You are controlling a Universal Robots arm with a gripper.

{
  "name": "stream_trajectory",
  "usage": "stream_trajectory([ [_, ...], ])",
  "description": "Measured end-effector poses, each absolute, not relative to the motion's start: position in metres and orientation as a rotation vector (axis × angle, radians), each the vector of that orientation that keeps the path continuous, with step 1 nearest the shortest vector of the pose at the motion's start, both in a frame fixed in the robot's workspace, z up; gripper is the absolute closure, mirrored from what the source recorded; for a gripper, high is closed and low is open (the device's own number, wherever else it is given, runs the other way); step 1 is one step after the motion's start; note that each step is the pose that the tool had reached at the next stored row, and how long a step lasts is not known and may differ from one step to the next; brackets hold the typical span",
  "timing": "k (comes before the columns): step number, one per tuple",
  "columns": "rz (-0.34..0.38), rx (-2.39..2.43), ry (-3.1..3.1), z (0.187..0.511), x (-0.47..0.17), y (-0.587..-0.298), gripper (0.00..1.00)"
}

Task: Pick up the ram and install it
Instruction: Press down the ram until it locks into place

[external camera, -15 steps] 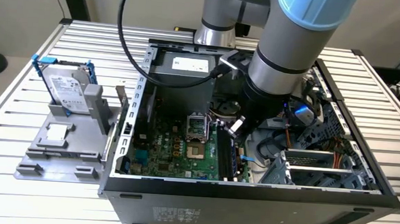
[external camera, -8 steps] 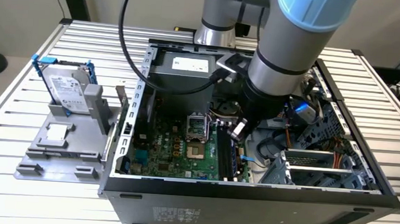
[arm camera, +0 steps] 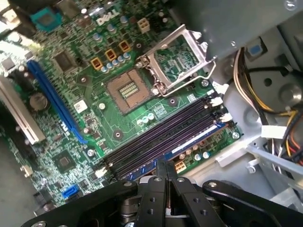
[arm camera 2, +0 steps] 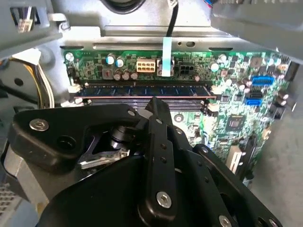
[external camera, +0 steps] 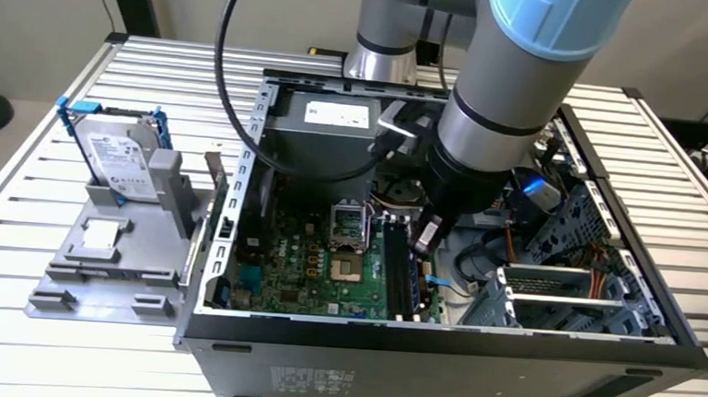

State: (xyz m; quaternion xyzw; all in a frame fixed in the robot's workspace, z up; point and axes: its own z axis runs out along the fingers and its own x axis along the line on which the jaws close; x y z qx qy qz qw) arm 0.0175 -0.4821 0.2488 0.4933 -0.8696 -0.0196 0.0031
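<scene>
Already the ram [arm camera 2: 142,91] sits slotted, pincer [arm camera: 165,176] above.

Even, soft daylight fills the exterior view; near the gripper [arm camera: 165,177] both wrist views show glare on grey metal, its dark linkage shadowed and perhaps slightly defocused.

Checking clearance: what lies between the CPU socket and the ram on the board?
In the first wrist view, long black memory slots lie between the CPU socket and the ram.

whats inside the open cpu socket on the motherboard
In the first wrist view the CPU socket is empty: bare contact grid, load plate flipped open. No processor sits in it.
</scene>
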Motion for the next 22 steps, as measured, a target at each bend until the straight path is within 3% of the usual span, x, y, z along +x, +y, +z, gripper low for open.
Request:
stream_trajectory([
  [22, -0.056, 2.055, -2.360, 0.2432, 0.0175, -0.4821, 1.00],
])
